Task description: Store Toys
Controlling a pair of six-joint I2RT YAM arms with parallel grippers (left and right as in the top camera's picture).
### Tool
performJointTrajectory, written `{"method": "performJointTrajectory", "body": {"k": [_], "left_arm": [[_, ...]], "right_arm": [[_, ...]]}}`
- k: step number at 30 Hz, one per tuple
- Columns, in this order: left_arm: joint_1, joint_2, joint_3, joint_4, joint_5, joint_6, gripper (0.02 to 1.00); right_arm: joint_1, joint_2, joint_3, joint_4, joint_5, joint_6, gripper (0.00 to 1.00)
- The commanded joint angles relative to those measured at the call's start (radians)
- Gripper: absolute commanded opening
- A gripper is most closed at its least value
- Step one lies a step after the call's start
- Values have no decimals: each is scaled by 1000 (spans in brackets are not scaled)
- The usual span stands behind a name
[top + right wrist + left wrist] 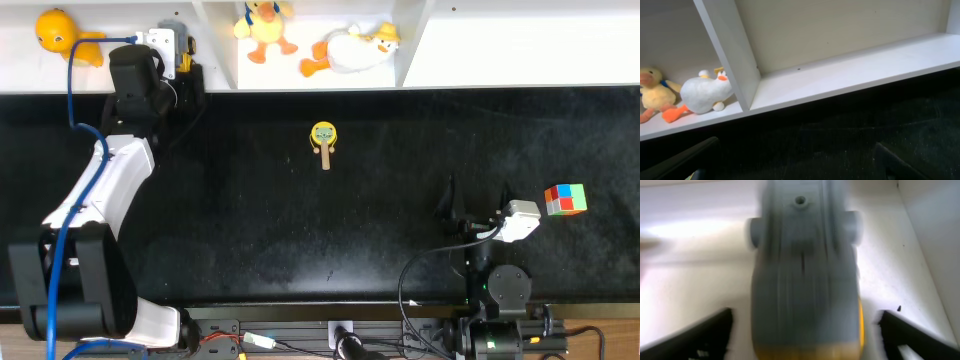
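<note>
White shelf unit (500, 60) lines the far edge of a black counter (300, 230), where two robot arms work at storing toys. From its base at the near left corner, the left arm stretches the full depth of the counter, wrist levelled at the shelf's left compartment and a blue cable looped along its white casing. Its left hand (805, 317) sits inside that compartment with both fingers spread wide; a grey toy car (805, 270) with yellow trim lies lengthwise between them on the shelf floor, a sliver of white showing on either side, so the fingers are apart from it and not gripping. An orange-yellow plush toy (60, 33) rests farther left in the same compartment. In the middle compartment a yellow duck (265, 28) stands beside a white duck (350, 48) lying on its side, the white one close to the divider on the right. On the counter, a small yellow-headed stick toy (323, 143) lies just in front of the middle compartment, near the far edge, and a multicoloured cube (565, 198) sits close to the right edge. The right arm is folded low over its base at the near right corner, its right hand (797, 145) facing the shelf, fingers parted wide with nothing but counter between them, well apart from the cube beside it.
</note>
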Motion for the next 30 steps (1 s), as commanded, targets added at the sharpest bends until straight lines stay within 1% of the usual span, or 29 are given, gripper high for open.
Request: {"method": "performJointTrajectory", "body": {"k": [1,4,7,13,17,20,25,30], "left_arm": [[3,-50,21,-22,-5,11,998],[3,-148,21,-67,-5,7,998],[0,-275,21,-181,-5,7,998],[-45,-562,20,-551,-5,-2,998],[-92,-735,6,-754,-5,-65,998],[-102,-852,-8,-855,-4,-126,998],[-102,-945,-8,-956,3,-128,998],[-102,-949,-8,-1019,3,-128,998]], "right_arm": [[6,-1,-14,5,-3,-2,996],[6,-1,-14,5,-4,-2,996],[6,-1,-14,5,-4,-2,996],[6,-1,-14,4,-4,-2,996],[6,-1,-14,5,-4,-2,996],[6,-1,-14,5,-4,-2,993],[6,-1,-14,4,-3,-2,996],[6,-1,-14,5,-4,-2,996]]}}
